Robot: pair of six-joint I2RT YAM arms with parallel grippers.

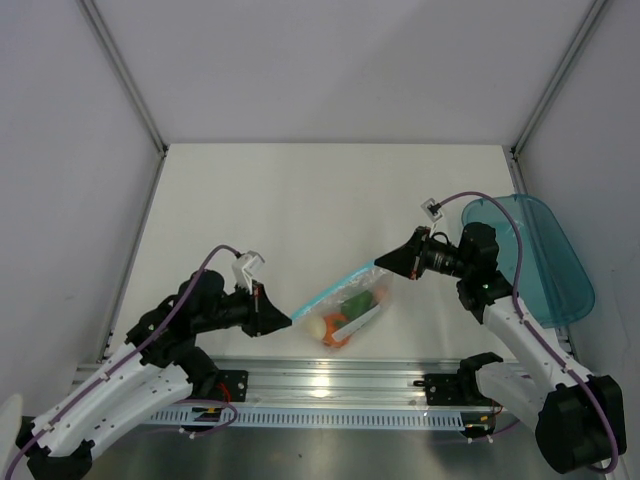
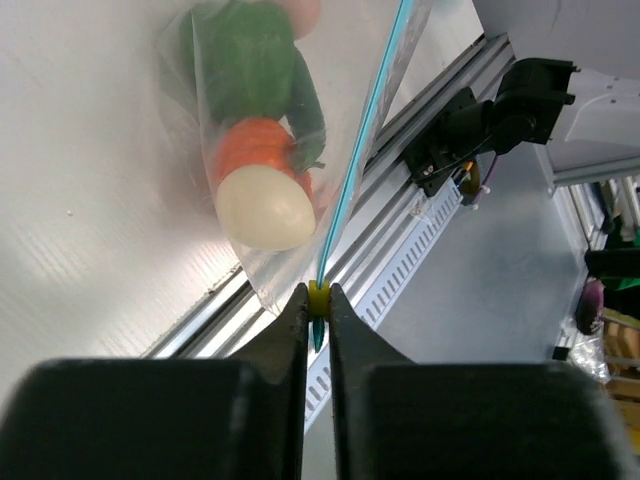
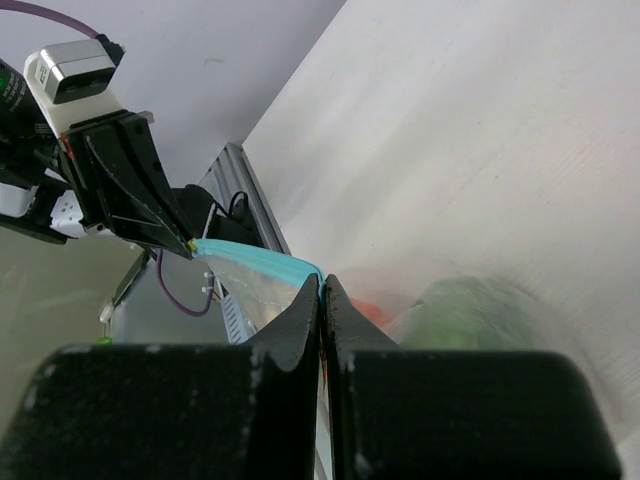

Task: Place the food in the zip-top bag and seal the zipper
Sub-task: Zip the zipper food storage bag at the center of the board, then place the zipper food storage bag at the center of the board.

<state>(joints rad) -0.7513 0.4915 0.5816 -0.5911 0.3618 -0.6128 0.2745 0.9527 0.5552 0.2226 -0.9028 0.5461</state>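
Note:
The clear zip-top bag (image 1: 345,305) hangs between my two grippers above the table's near edge. Its teal zipper (image 1: 333,287) runs taut from one to the other. Inside it are the green pepper (image 1: 357,303), the orange-red round food (image 1: 338,330) and a pale egg (image 1: 317,326). My left gripper (image 1: 288,319) is shut on the zipper's left end, on its small yellow slider (image 2: 318,296). My right gripper (image 1: 380,262) is shut on the zipper's right end (image 3: 322,282). The left wrist view shows the egg (image 2: 265,207), orange food (image 2: 255,148) and pepper (image 2: 255,62) through the plastic.
A translucent teal tray (image 1: 545,262) lies at the table's right edge, behind my right arm. An aluminium rail (image 1: 330,385) runs along the near edge under the bag. White walls enclose the table on three sides.

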